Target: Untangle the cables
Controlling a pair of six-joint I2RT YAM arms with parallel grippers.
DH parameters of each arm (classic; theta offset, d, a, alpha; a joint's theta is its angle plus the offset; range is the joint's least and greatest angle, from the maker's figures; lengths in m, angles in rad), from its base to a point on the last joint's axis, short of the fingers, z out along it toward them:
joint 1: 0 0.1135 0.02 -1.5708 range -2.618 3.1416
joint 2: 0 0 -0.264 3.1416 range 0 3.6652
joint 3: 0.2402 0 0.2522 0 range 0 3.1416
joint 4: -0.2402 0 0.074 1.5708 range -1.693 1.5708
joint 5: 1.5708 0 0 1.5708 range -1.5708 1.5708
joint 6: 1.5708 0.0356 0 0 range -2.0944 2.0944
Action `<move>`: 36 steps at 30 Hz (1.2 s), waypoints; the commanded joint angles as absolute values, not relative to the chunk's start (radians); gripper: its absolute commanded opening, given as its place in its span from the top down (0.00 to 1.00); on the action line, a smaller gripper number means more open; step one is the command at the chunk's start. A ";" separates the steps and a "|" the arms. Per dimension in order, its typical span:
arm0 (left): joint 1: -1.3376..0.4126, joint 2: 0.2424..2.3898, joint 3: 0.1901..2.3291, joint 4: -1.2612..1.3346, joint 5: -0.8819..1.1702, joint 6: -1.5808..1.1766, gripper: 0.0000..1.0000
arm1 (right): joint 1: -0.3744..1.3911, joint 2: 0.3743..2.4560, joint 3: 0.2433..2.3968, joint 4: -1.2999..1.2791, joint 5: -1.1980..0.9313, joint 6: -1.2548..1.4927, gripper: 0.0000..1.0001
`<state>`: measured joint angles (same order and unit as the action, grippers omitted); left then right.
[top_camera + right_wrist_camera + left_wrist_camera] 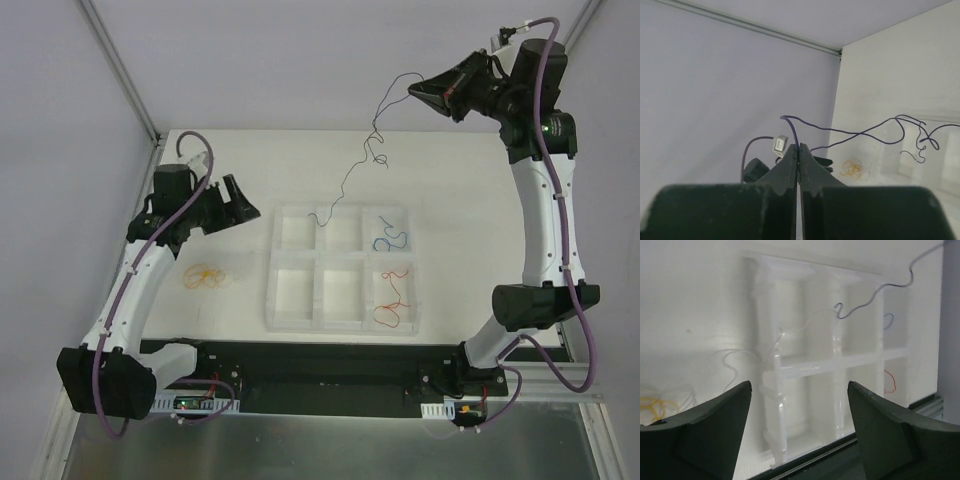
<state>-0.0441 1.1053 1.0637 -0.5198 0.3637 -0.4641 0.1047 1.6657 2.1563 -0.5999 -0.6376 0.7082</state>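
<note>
My right gripper (pixel 413 90) is raised high at the back right, shut on a thin black cable (pixel 365 150) that hangs down to the tray's back middle cell; in the right wrist view the gripper (pixel 798 146) pinches the cable (pixel 865 132). A blue cable (pixel 388 238) lies in the tray's back right cell and a red cable (pixel 392 298) in the front right cell. A yellow cable (pixel 207 276) lies coiled on the table left of the tray. My left gripper (pixel 247 209) is open and empty, left of the tray; in its wrist view the gripper (pixel 799 390) faces the tray.
The white six-cell tray (pixel 272 280) stands mid-table; it shows in the left wrist view (pixel 805 365). The enclosure's white walls and a metal frame post (pixel 120 70) stand behind. The table's black front rail (pixel 320 375) carries both arm bases.
</note>
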 commanded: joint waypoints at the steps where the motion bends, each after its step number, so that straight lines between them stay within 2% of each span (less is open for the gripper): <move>1: -0.141 1.127 0.997 -0.188 0.647 -0.322 0.25 | 0.115 1.595 2.195 -0.508 -0.713 0.850 1.00; 3: -0.184 1.140 0.971 -0.125 0.663 -0.289 0.33 | 0.115 1.585 2.204 -0.485 -0.724 0.890 1.00; 5: -0.228 1.144 0.936 -0.053 0.663 -0.249 0.36 | 0.115 1.575 2.209 -0.459 -0.732 0.931 1.00; 11: -0.327 1.158 0.873 0.058 0.614 -0.121 0.32 | 0.117 1.562 2.217 -0.316 -0.747 1.112 1.00; 14: -0.360 1.198 0.874 0.067 0.591 -0.087 0.34 | 0.115 1.562 2.244 -0.298 -0.742 1.150 0.99; 20: -0.403 1.256 0.870 0.109 0.545 -0.087 0.43 | 0.117 1.548 2.247 -0.241 -0.738 1.236 1.00; 26: -0.452 1.288 0.830 0.209 0.451 -0.132 0.37 | 0.115 1.531 2.255 -0.201 -0.724 1.299 1.00; 31: -0.456 1.318 0.790 0.302 0.416 -0.195 0.44 | 0.117 1.523 2.260 -0.166 -0.703 1.354 1.00; 36: -0.489 1.357 0.782 0.362 0.380 -0.224 0.44 | 0.121 1.532 2.295 -0.147 -0.689 1.399 1.00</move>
